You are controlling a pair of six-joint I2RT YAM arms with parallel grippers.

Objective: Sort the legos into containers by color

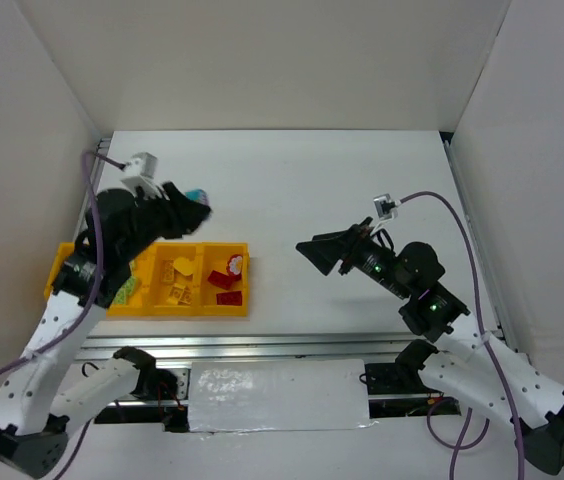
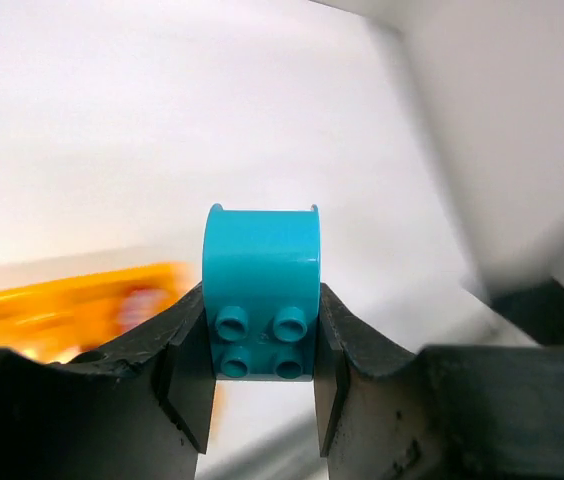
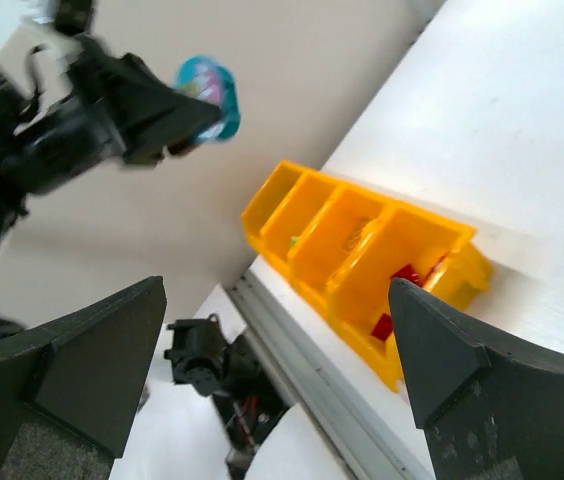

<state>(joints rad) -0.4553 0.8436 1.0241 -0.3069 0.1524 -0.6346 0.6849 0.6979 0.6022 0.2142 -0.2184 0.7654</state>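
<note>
White table carries the yellow tray toward 8 o'clock, with red legos in its 3 o'clock end compartment. Above the tray's 12 o'clock edge, the left claw pinches a teal brick. The right claw gapes wide, holding nothing.

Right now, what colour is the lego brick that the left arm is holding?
Teal-blue; the lego brick shows best in the left wrist view.
</note>
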